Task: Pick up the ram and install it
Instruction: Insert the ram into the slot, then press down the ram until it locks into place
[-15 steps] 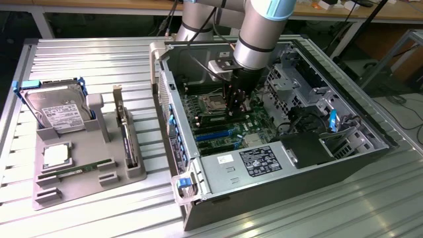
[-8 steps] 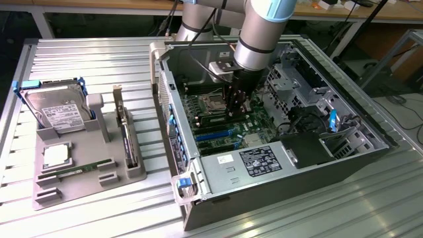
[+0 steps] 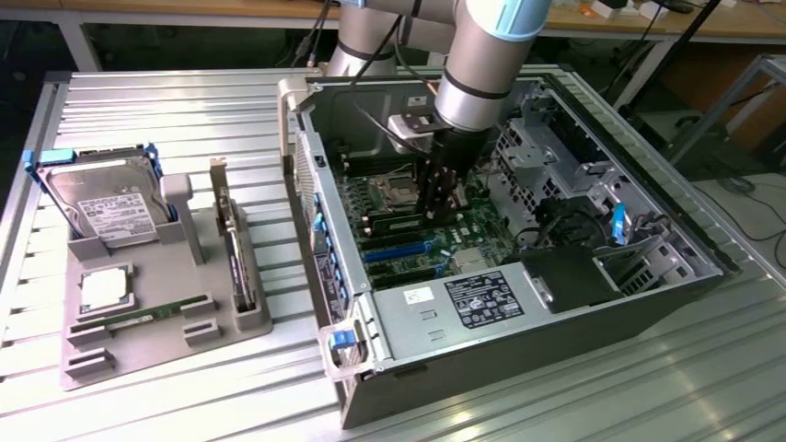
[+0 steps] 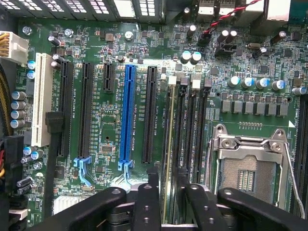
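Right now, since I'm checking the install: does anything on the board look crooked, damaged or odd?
Nothing stands out. The ram stands straight in its slot, in line with the empty slots beside it. Whether it is fully clicked down I cannot tell. The CPU socket is empty.

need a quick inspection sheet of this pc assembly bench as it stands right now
surface: ribbed metal table carrying an open pc case and a grey fixture tray.
job's things: one ram stands in a memory slot beside the empty processor socket; a second ram stick lies on the tray.
clutter: hard drive, upright expansion card and processor chip on the tray.
grippers: gripper down inside the case, directly over the slotted ram; grip cannot be judged.
cables: red-black twisted pair at the board's edge; black cable along the arm.
surroundings: benches behind the table.
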`<action>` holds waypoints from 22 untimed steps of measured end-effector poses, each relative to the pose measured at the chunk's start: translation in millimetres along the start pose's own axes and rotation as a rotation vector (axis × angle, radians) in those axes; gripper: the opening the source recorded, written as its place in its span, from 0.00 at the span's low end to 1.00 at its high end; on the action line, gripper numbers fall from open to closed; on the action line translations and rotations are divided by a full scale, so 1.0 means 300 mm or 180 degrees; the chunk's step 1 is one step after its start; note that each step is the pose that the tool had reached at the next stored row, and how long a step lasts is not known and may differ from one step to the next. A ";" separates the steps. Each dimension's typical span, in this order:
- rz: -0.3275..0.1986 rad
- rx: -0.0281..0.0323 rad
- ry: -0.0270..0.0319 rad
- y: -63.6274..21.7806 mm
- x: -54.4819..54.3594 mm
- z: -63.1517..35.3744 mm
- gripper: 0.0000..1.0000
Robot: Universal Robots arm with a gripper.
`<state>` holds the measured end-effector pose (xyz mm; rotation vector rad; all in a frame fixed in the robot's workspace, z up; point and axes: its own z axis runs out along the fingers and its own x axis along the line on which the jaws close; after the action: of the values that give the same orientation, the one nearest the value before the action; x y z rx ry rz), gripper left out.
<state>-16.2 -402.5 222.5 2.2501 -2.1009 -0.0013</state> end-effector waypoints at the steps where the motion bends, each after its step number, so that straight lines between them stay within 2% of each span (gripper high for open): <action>1: 0.0000 0.0000 0.0000 0.001 0.001 -0.021 0.28; 3: 0.0001 0.0000 -0.0001 0.001 0.003 -0.089 0.26; 4: 0.0001 0.0000 -0.0001 -0.001 0.005 -0.129 0.13; 5: 0.0000 0.0002 -0.0032 -0.001 0.007 -0.139 0.11; 8: -0.0004 0.0008 -0.0116 -0.002 0.010 -0.139 0.11; 9: -0.0005 0.0010 -0.0140 -0.002 0.011 -0.139 0.11; 10: -0.0006 0.0011 -0.0155 -0.003 0.012 -0.139 0.11; 11: -0.0007 0.0013 -0.0188 -0.003 0.013 -0.139 0.11; 12: -0.0009 0.0016 -0.0233 -0.004 0.015 -0.138 0.11; 13: -0.0012 0.0020 -0.0287 -0.004 0.018 -0.139 0.11; 16: -0.0075 0.0021 -0.0289 -0.021 0.016 -0.136 0.11; 17: -0.0111 0.0021 -0.0280 -0.030 0.016 -0.129 0.11; 22: -0.0161 0.0036 -0.0274 -0.064 0.019 -0.110 0.11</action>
<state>4.9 -405.3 254.8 2.3498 -2.0890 -0.0907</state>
